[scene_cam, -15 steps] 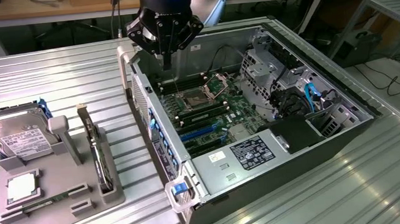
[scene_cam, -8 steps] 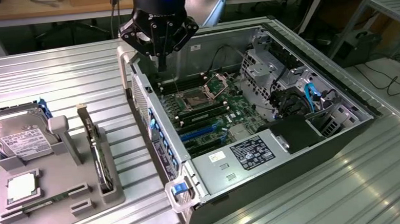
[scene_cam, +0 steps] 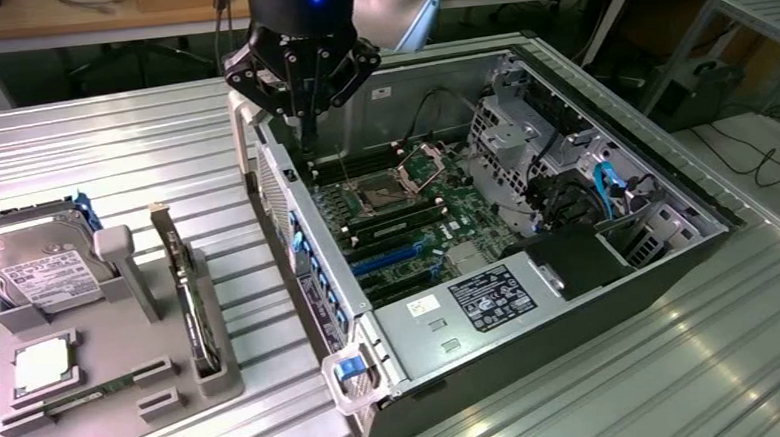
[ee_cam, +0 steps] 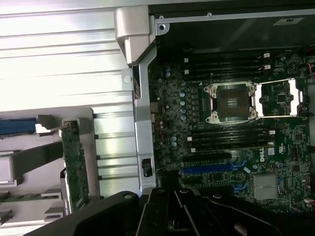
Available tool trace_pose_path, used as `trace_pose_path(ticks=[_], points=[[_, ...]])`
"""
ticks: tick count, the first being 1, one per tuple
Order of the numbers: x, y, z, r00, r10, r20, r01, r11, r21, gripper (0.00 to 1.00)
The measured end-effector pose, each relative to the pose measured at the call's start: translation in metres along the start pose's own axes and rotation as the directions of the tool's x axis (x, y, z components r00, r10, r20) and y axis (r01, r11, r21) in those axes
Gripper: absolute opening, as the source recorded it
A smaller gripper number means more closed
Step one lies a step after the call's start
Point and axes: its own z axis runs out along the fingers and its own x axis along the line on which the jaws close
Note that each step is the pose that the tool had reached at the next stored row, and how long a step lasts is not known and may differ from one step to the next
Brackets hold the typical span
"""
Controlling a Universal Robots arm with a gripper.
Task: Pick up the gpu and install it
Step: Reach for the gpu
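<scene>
Item: gripper [scene_cam: 307, 111]. On the robot arm, hanging over the far-left corner of the open computer case [scene_cam: 423, 339], above the case's left wall and the far edge of the motherboard [scene_cam: 425, 227]. It is closed.

Item: gpu [scene_cam: 194, 314] [ee_cam: 74, 164]. Dark card standing on its long edge in a slot of the grey holder [scene_cam: 116, 283], with the pale bracket at its far end. It is at the exterior view's left, just beside the case's left wall and well apart from the gripper.

Item: grey holder. Lies on the ribbed metal counter [scene_cam: 119, 143]. It also carries a silver hard drive [scene_cam: 39, 267] with a white label, left of the gpu.

Item: computer case. Lies on its side on the counter with the side panel off. The motherboard is exposed, with an open processor socket [scene_cam: 369, 192] toward the far end and blue card slots [scene_cam: 392, 258] nearer.
</scene>
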Motion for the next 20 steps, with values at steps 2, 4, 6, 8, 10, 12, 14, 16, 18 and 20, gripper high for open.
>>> trace_pose_path(ticks=[2, 4, 6, 8, 10, 12, 14, 16, 18, 20], points=[[0.002, -0.003, 0.0, 1.0, 0.0, -0.0001, 0.0, 1.0, -0.0002, 0.11], [0.004, -0.006, -0.0002, 1.0, -0.001, -0.0001, 0.001, 1.0, -0.0006, 0.11], [0.007, -0.0092, -0.0004, 1.0, -0.002, -0.0001, 0.002, 1.0, -0.0009, 0.11], [0.011, -0.0117, -0.0006, 1.0, -0.002, -0.0002, 0.002, 1.0, -0.001, 0.11], [0.015, -0.0137, -0.0008, 1.0, -0.004, -0.0003, 0.004, 1.0, -0.0011, 0.11], [0.017, -0.0147, -0.0009, 0.9999, -0.012, -0.0007, 0.012, 0.9999, -0.0013, 0.11], [0.018, -0.0157, -0.0009, 0.9996, -0.027, -0.0013, 0.027, 0.9996, -0.0018, 0.11], [0.019, -0.0163, -0.001, 0.9991, -0.043, -0.0021, 0.043, 0.9991, -0.0021, 0.11], [0.024, -0.0181, -0.0012, 0.998, -0.064, -0.003, 0.064, 0.998, -0.0027, 0.11], [0.028, -0.0195, -0.0013, 0.9977, -0.067, -0.003, 0.067, 0.9978, -0.0028, 0.11]])
